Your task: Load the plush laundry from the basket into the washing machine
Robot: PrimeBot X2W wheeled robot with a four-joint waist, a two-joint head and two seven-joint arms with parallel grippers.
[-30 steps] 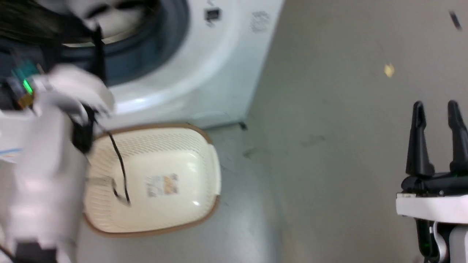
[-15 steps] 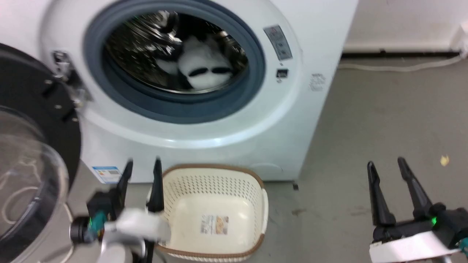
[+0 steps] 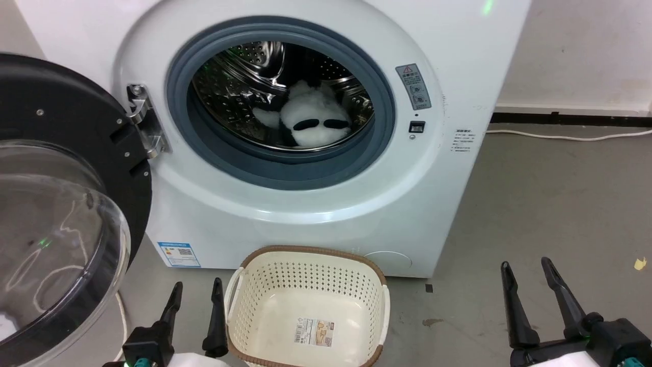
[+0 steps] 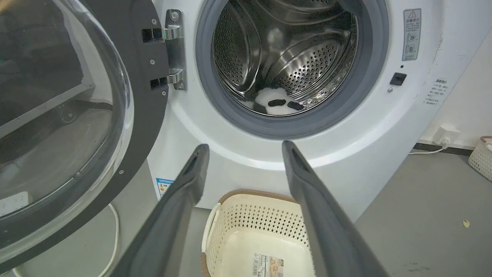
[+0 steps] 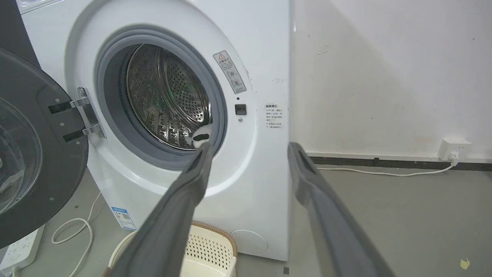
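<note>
Panda (image 3: 313, 120) lies inside the washer (image 3: 305, 219), low in the steel drum (image 3: 239, 97) and behind the grey gasket (image 3: 285, 171). Its white fluff faces the opening with two black patches showing. The door (image 3: 61, 204) is swung wide open on the washer's left side, and its clear dome faces outward.

The basket (image 3: 305, 250) stands on the floor (image 3: 535, 204) just in front of the washer, below the opening. A label (image 3: 316, 331) shows on its bottom.

The left gripper (image 3: 198, 283) hangs in front of the washer, just beside the basket's left rim. Its two dark fingers are parted with nothing between them, and in the left wrist view they point up at the washer's front below the opening.

The right gripper (image 3: 525, 262) is well apart from the basket, off the washer's right corner over grey floor. Its fingers are likewise spread and grip nothing. A white cable (image 3: 560, 136) runs along the wall to the right of the washer.
</note>
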